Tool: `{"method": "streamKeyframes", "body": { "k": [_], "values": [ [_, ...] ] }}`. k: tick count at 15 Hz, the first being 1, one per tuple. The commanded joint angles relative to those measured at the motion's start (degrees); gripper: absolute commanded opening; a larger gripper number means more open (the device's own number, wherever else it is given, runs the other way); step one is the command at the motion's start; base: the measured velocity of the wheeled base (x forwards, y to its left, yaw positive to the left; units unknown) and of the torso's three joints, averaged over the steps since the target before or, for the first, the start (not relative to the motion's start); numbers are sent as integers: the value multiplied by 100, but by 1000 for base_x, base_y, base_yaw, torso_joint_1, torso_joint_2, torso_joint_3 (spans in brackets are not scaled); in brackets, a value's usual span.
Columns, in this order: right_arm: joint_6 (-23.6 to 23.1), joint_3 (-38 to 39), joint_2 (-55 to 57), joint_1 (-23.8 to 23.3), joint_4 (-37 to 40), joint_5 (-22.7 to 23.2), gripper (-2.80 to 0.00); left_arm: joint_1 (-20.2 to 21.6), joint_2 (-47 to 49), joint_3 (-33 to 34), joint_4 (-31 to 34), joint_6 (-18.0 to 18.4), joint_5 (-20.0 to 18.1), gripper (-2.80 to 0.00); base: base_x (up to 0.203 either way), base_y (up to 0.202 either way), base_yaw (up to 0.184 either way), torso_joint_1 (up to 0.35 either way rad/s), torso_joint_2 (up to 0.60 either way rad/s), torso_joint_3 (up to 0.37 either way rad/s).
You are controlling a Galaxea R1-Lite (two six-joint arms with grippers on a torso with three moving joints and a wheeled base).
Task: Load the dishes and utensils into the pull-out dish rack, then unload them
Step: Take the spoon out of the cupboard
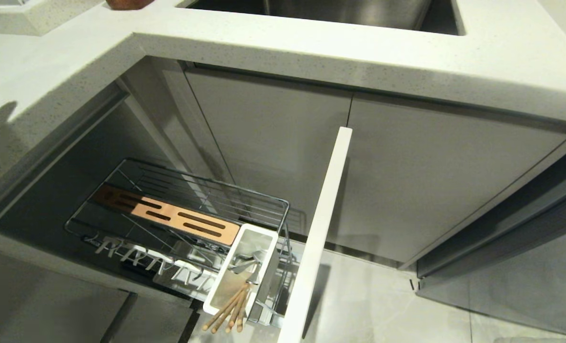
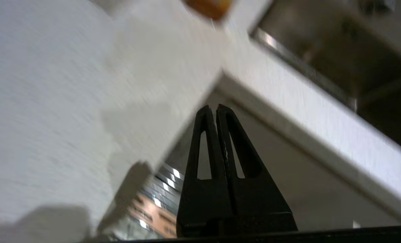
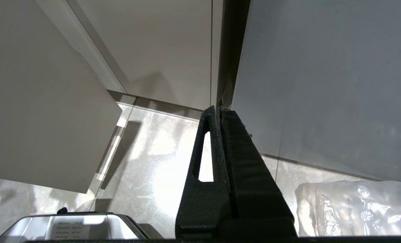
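The pull-out dish rack stands drawn out under the counter, its wooden strip across the chrome wire and its pale cabinet front edge-on. In its white caddy lean the chopsticks and a shiny metal spoon. The dishes are out of view. Neither arm shows in the head view. In the left wrist view my left gripper is shut with nothing in it, up by the countertop corner, with the rack below it. My right gripper hangs shut and empty over the floor.
The white countertop overhangs the rack, with the steel sink set in behind it. A brown-orange object sits at the counter's far left. Grey cabinet doors close the right side. A clear plastic bag lies on the tiled floor.
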Motion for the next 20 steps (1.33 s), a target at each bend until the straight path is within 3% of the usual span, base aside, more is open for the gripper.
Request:
{"method": "streamKeyframes", "body": {
  "k": [1,3,5,7,10,12,14,17,20],
  "values": [
    [0,18,0,0,-1,0,-280,-630,20,543,15,-8,49,-280,0,0,0,0,0,0],
    [0,15,0,-1,-1,0,-280,-1169,33,1103,9,71,188,-280,0,0,0,0,0,0],
    [0,17,5,3,-1,0,-280,-1277,178,1421,10,291,262,-280,0,0,0,0,0,0],
    [0,12,0,-1,-1,0,-280,-1577,464,1894,1,313,575,-280,0,0,0,0,0,0],
    [0,15,0,-3,-1,0,-280,-2144,987,2341,-19,242,1141,-280,0,0,0,0,0,0],
    [0,11,0,3,-1,0,-280,-2537,1228,2509,-86,48,1285,-280,0,0,0,0,0,0],
    [0,17,1,3,-1,0,-280,-2824,1608,2583,-103,-426,1541,-280,0,0,0,0,0,0],
    [0,18,0,-5,-1,0,-280,-3175,2003,2589,-53,-1543,1996,-280,0,0,0,0,0,0],
    [0,17,0,4,-1,0,-280,-3207,2230,2565,482,-2961,2060,-280,0,0,0,0,0,0]
  ]
}}
